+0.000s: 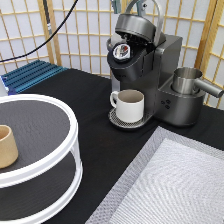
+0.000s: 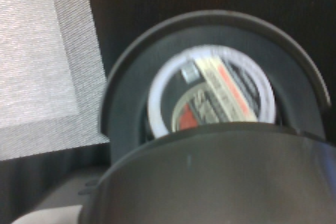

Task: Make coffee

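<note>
The jaws are part open. The wrist view shows that the hand hangs close above the brewer's open chamber, looking down into it.

The coffee pod (image 1: 121, 51) sits in the round holder at the head of the dark grey coffee machine (image 1: 162, 70), its printed foil top facing up and out. In the wrist view the same pod (image 2: 214, 95) fills the ring of the holder, with a curved dark part of the machine crossing in front of it. Nothing appears to be gripping it, so loading the pod looks done.

The lid (image 1: 137, 27) stands tilted open above the holder, with its bail handle arching over it, so the chamber is not yet shut.

A cream-white mug (image 1: 131, 105) stands upright on the round drip tray (image 1: 117, 121) below the spout, handle toward the exterior view's left. Its inside looks pale with no dark liquid, so brewing appears not to have begun.

Off to the exterior view's left, well apart from the machine, a tan handleless cup (image 1: 6, 146) rests on the upper shelf of a white two-tier turntable (image 1: 74, 145). A grey woven mat (image 1: 175, 185) lies on the black table (image 1: 90, 100) toward the bottom right.
</note>
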You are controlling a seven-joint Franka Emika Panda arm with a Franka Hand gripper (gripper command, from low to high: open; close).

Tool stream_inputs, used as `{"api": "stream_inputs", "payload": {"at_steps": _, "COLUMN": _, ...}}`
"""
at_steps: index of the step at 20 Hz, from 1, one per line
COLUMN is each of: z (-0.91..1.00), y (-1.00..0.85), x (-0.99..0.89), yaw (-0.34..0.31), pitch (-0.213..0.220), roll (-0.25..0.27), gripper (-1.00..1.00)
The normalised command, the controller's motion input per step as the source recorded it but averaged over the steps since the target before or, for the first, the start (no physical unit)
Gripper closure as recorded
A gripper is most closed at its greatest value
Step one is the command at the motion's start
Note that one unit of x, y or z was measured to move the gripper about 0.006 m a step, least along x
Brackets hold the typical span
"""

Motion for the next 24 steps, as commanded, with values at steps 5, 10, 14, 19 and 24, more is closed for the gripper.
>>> {"api": "stream_inputs", "payload": {"at_steps": 5, "z": -0.05, "y": -0.29, "x": 0.47, "yaw": 0.036, "pitch": 0.075, "roll": 0.000, "gripper": -1.00}}
{"api": "stream_inputs", "payload": {"at_steps": 10, "z": -0.12, "y": -0.35, "x": 0.37, "yaw": 0.046, "pitch": 0.067, "roll": 0.000, "gripper": -1.00}}
{"api": "stream_inputs", "payload": {"at_steps": 14, "z": -0.12, "y": -0.44, "x": 0.33, "yaw": 0.055, "pitch": 0.054, "roll": 0.006, "gripper": -1.00}}
{"api": "stream_inputs", "payload": {"at_steps": 19, "z": -0.03, "y": -0.46, "x": 0.28, "yaw": 0.041, "pitch": 0.034, "roll": 0.010, "gripper": -1.00}}
{"api": "stream_inputs", "payload": {"at_steps": 24, "z": 0.26, "y": -0.65, "x": 0.05, "yaw": 0.040, "pitch": 0.015, "roll": 0.042, "gripper": -1.00}}
